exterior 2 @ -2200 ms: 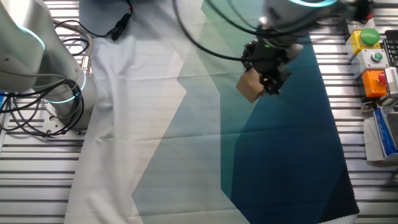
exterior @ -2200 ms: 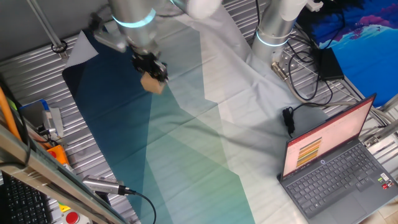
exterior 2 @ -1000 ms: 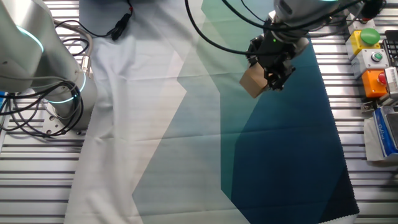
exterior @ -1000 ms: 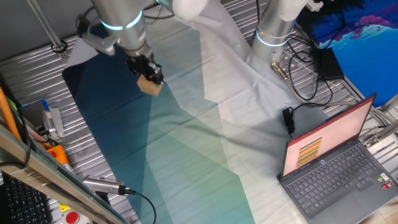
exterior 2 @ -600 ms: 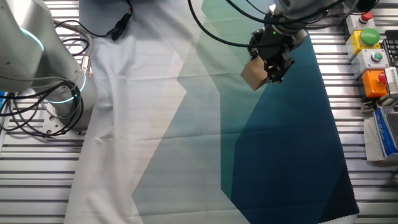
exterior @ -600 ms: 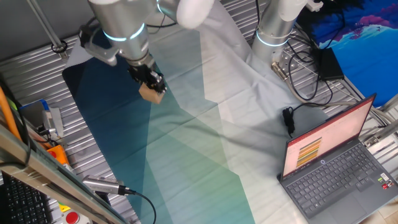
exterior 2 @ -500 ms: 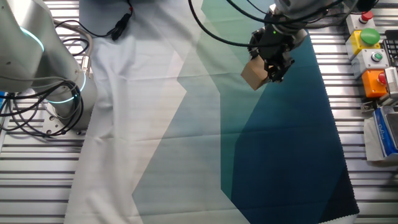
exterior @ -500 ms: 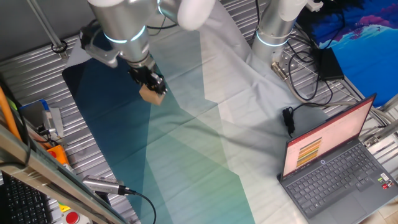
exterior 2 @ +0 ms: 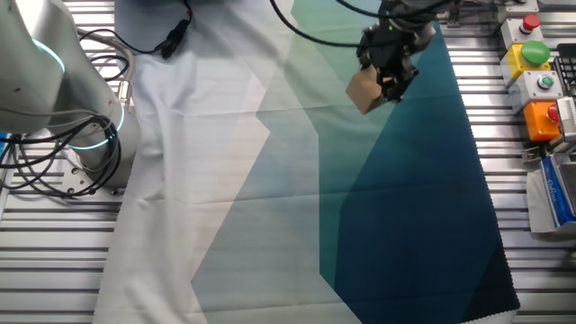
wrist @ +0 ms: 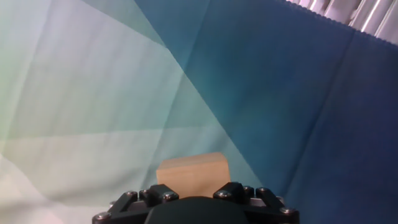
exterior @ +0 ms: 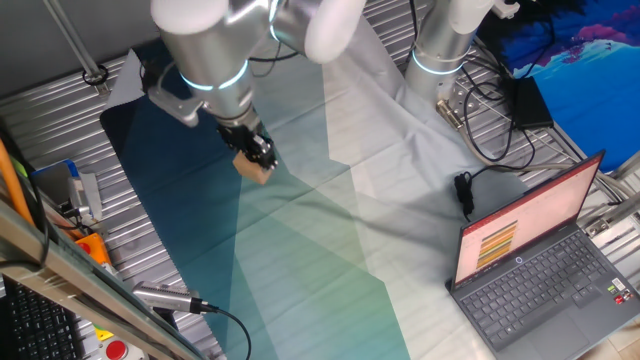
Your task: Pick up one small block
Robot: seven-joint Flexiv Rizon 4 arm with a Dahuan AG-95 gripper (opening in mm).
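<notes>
The small block [exterior: 257,171] is a plain light-tan wooden cube. My gripper [exterior: 254,156] is shut on it and holds it above the blue-green cloth [exterior: 300,250]. In the other fixed view the block [exterior 2: 364,92] hangs under the gripper [exterior 2: 385,76] over the cloth [exterior 2: 405,207]. In the hand view the block [wrist: 192,173] sits between the black fingers [wrist: 234,190] at the bottom edge, with the cloth [wrist: 186,81] well below it.
An open laptop [exterior: 535,260] stands at the right. A second robot base [exterior: 445,45] and cables [exterior: 490,120] are at the back. A button box [exterior 2: 540,81] lies beside the cloth's edge. A probe with cable [exterior: 165,298] lies at the front left.
The arm has carried the block along above the cloth, toward the lower right in one fixed view and upward in the other. The gripper stays shut on the block.
</notes>
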